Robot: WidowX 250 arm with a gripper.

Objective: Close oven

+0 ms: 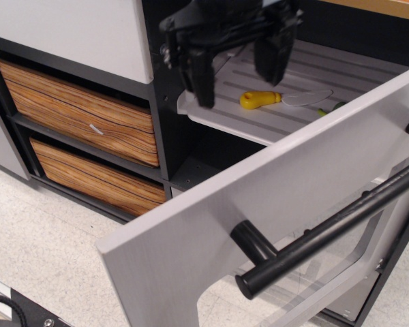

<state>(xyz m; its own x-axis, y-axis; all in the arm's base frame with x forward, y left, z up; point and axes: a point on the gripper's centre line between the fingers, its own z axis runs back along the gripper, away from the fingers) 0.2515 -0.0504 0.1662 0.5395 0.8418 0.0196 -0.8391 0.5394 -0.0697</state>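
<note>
The oven stands open. Its large silver-grey door (211,225) hangs down and forward, filling the lower right of the view, with the long black bar handle (327,231) and the clear window (313,279) facing me. Inside the black interior the grey ribbed rack (293,75) is pulled out. My gripper (235,68) is open and empty, hovering above the rack's left part, over the oven opening and behind the door's upper edge. Its two black fingers (199,75) point down and stand well apart.
A yellow-handled toy utensil (259,100) with a pale blade lies on the rack. Two wood-grain drawers (75,112) sit in the black cabinet at left, under a white panel (68,27). Speckled floor (41,252) lies below left.
</note>
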